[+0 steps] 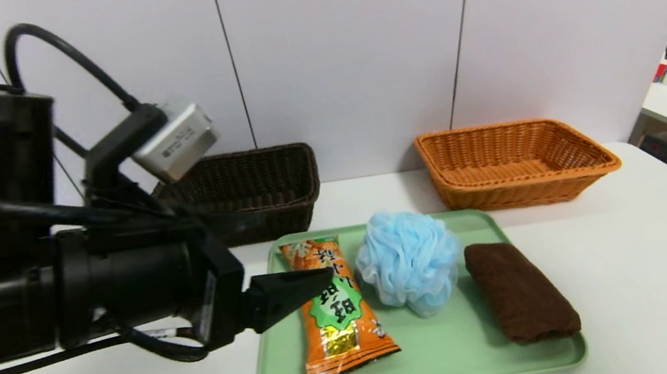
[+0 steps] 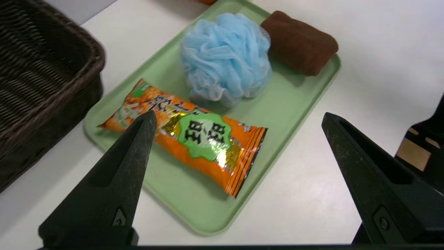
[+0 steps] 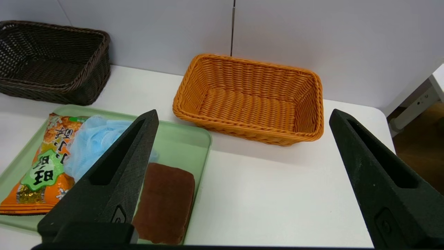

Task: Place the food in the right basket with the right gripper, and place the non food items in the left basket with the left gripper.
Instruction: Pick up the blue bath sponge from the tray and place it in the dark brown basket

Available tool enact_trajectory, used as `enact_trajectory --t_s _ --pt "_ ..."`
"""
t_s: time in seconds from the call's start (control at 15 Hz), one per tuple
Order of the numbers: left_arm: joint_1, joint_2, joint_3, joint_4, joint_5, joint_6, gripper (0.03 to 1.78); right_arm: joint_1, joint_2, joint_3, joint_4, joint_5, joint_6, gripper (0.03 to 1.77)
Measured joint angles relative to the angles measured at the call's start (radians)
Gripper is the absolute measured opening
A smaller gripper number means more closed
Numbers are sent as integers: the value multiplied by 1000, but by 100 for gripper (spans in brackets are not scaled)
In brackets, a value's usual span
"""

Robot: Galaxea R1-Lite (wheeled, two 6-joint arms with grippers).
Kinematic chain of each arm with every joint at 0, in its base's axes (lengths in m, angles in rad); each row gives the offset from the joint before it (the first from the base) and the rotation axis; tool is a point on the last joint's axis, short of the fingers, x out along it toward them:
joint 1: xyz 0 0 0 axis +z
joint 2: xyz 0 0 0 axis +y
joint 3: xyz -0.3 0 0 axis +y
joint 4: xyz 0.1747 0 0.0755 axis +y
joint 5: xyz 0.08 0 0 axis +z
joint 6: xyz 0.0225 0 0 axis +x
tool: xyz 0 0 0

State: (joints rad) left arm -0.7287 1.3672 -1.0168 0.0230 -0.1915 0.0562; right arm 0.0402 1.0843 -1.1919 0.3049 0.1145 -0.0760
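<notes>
In the head view I have my left gripper over the left part of the pale green rectangular tray, above the shiny orange snack packet with a green label. The fluffy light-blue mesh bath puff sits beside the packet, and the folded dark-brown cloth lies at the tray's right. Behind the tray on the white worktop stand the dark-brown woven basket, left, and the orange-brown woven basket, right.

In the left wrist view my left gripper's fingers are spread wide with nothing between them; packet, puff and cloth all rest on the tray.

In the right wrist view my right gripper, out of the head view, is spread wide too, holding nothing. I see both baskets with bare insides.
</notes>
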Motion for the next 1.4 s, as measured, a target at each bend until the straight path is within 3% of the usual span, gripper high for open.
enact_trajectory --t_s 0.27,0.4,0.6,0.8,1.0,1.4 --pt "-25 189 -31 -159 -28 0 169 -7 0 8 0 -22 2 170" --pt "-29 276 -97 -150 -28 1 169 -7 1 19 0 -33 3 170" --pt "-37 376 -224 -24 -33 6 169 -7 13 43 48 -41 16 170" --pt "-49 464 -339 53 -34 14 169 -6 34 61 187 -34 33 170" --pt "-75 530 -436 132 -35 20 169 0 77 73 210 -38 81 170" --pt "-108 661 -657 294 -17 22 169 4 112 73 214 -38 85 170"
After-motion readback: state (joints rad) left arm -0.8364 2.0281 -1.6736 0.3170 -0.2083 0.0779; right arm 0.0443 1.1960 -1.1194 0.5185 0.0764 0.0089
